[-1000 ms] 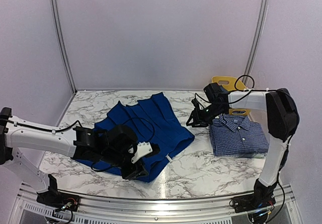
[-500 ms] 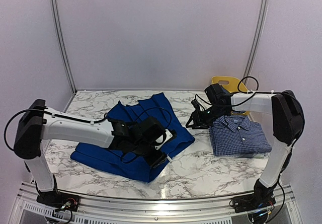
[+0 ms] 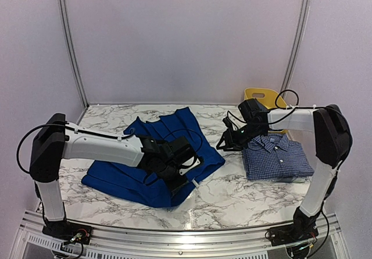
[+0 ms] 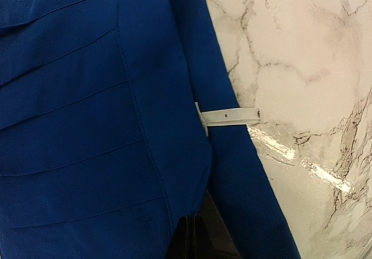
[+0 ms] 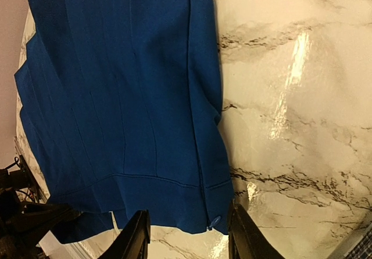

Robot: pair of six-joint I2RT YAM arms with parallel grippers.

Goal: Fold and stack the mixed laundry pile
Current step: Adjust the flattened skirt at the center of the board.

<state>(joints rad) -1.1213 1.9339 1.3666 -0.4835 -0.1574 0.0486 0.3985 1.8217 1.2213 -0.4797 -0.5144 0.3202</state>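
Observation:
The royal-blue garment (image 3: pixel 151 148) lies spread on the marble table (image 3: pixel 232 195), centre-left, with a white tag (image 4: pixel 229 115) sticking out at its near right edge. My left gripper (image 3: pixel 181 177) is down on that edge, and its fingers (image 4: pixel 196 227) are shut on a fold of the blue cloth. My right gripper (image 3: pixel 224 141) hovers open at the garment's right side. A buttoned hem corner (image 5: pixel 215 220) shows between its fingers (image 5: pixel 139 236) without touching them. The blue-and-white checked shirt (image 3: pixel 273 154) lies folded at the right.
A yellow tub (image 3: pixel 260 94) stands at the back right behind the checked shirt. Pale lavender walls close in the back and both sides. The right arm's cable loops above the shirt. Bare marble shows between the two garments and along the near edge.
My left arm has swung in over the blue garment, moved right to its near edge, and its fingers have gone from open to shut. The right gripper has barely moved.

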